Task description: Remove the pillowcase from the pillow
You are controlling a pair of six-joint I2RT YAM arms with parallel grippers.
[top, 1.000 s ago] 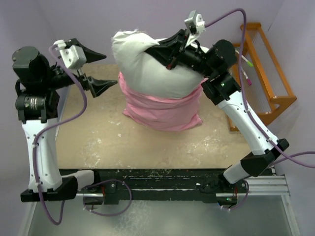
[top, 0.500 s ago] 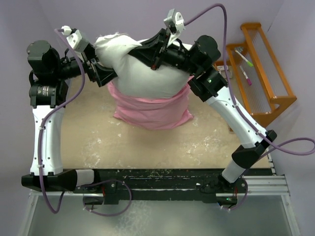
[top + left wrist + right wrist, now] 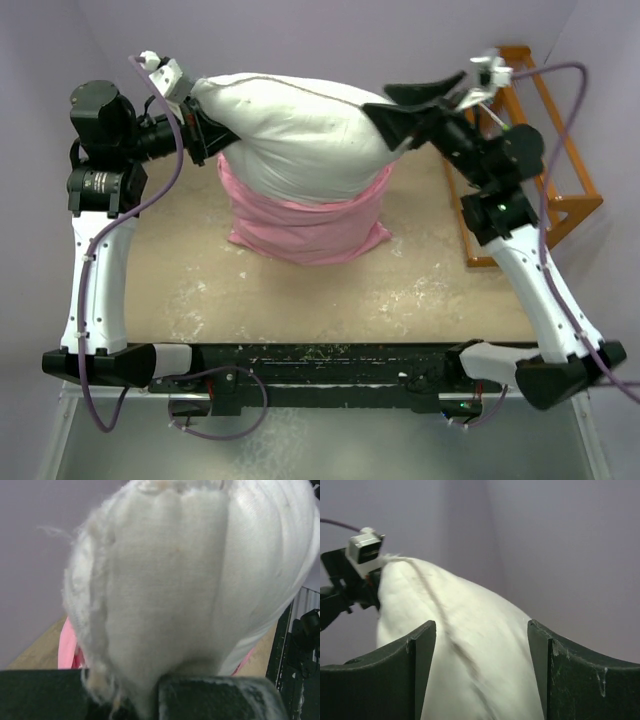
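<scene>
The tan worktop (image 3: 180, 280), dusted with pale specks, carries the load at its far middle. The pillow (image 3: 300, 135), a plump white cushion, is lifted and stretched lengthwise left to right above the surface, its upper seam running along the top. The pillowcase (image 3: 305, 215), shiny pink fabric, is bunched in folds around the pillow's lower part only, its bottom edge sagging onto the worktop, so most of the white cushion shows bare above it. At the far right edge stands an orange wooden rack (image 3: 555, 190), partly hidden behind the right arm. The left end effector (image 3: 205, 125) is at the pillow's upper left corner, its fingers pressed together on a pinch of the white fuzzy fabric; the left wrist view shows the corner gathered between the two dark pads, with a strip of pink visible lower left behind it. The right end effector (image 3: 410, 108) is at the pillow's right end with its fingers spread wide apart, gripping nothing; in the right wrist view the cushion fills the gap between them. Whether its lower finger touches the fabric cannot be told.
</scene>
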